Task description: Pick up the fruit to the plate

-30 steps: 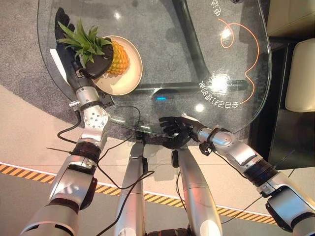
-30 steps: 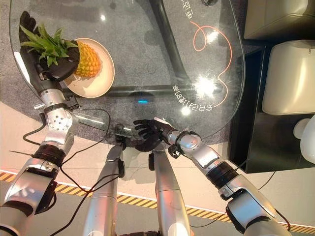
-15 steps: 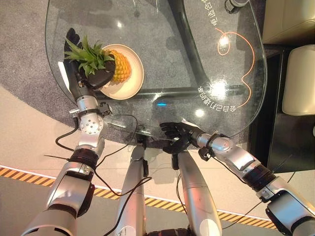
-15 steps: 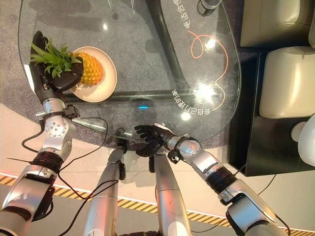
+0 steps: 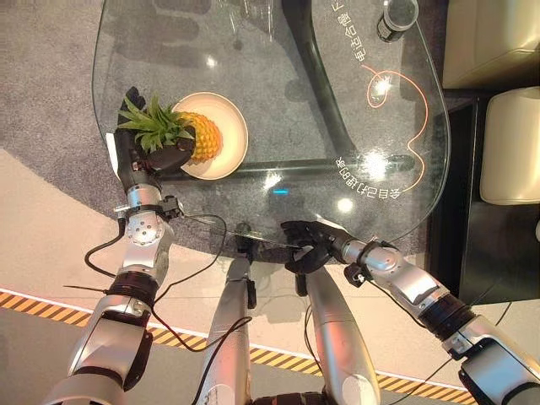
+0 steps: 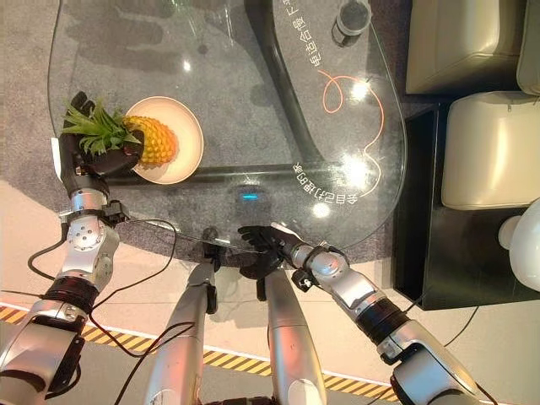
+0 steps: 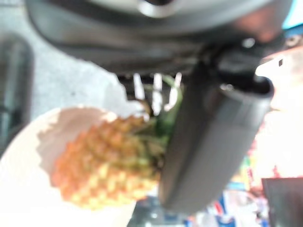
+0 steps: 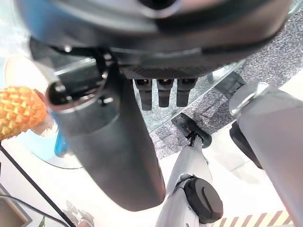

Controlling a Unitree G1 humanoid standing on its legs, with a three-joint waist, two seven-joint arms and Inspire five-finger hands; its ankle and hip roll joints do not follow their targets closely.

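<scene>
Pineapple [image 5: 199, 137] lying on its side on the cream plate [image 5: 229, 126], at 10 o'clock on the glass table [image 5: 278, 101]; leafy crown toward 9 o'clock. Left hand [image 5: 160, 157] curled round the crown, gripping it. Right hand [image 5: 305, 246] at the table's 6 o'clock edge, fingers relaxed and spread, holding nothing. Dark cylinder [image 5: 395, 17] standing at 1 o'clock.

Two silver-grey metal arms in rounded segments joined by black rings; each ends in a dark hand, left hand [image 5: 142, 160] and right hand [image 5: 305, 243]; round silver wrist housings carry small screws beside each hand.
</scene>
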